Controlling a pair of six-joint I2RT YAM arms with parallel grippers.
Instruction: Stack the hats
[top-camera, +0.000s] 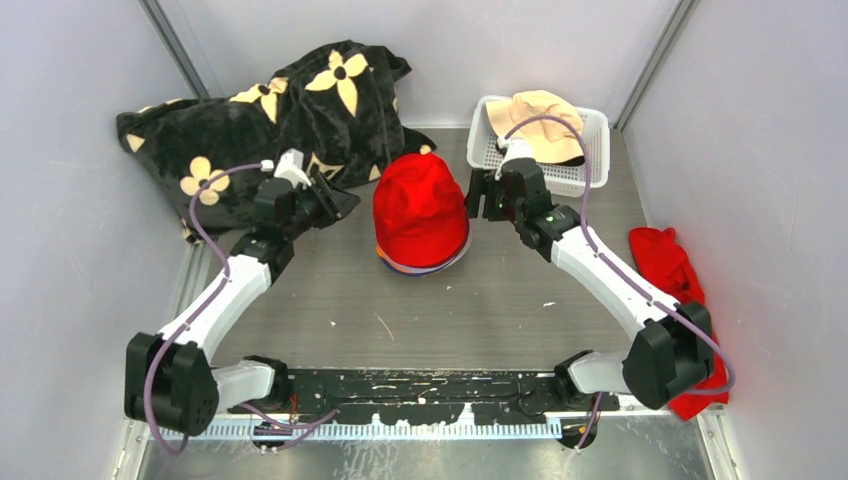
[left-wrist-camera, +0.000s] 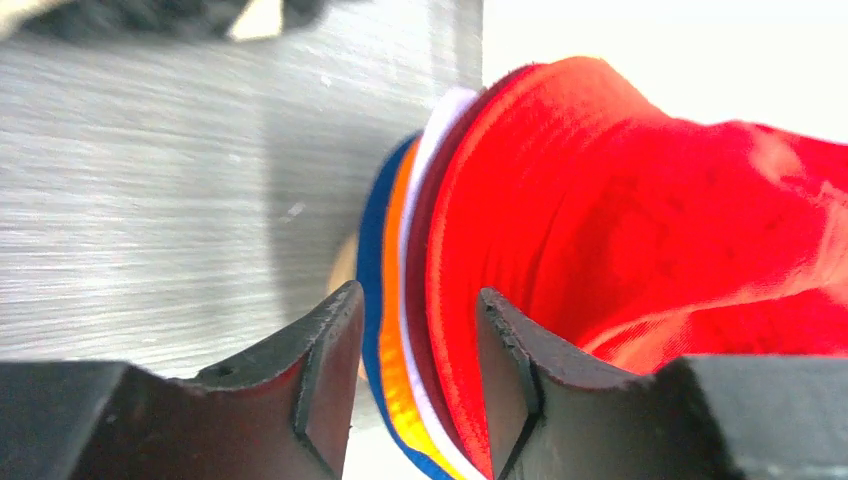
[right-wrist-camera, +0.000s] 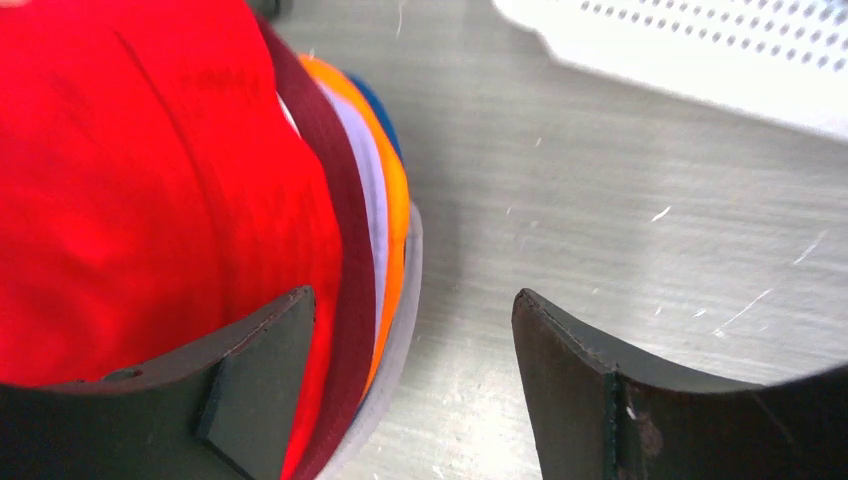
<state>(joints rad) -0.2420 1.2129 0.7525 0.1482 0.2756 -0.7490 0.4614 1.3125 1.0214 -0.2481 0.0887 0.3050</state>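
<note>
Hat stack: stood mid-table, red hat uppermost; maroon, lilac, orange, blue and grey brims layered beneath.
Cream hat: lay apart in the white basket; judged still to be stacked.
Left tool: jaws parted, straddling the brim edges, gripping nothing.
Right tool: jaws wide at the stack's edge, empty.

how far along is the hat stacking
Done: a pile in the middle, red hat on top, with maroon, lilac, orange, blue and grey brims under it. In hand: nothing; the left gripper and right gripper stand open at its brims. Left: the cream hat, lying in the white basket at the back.
</note>
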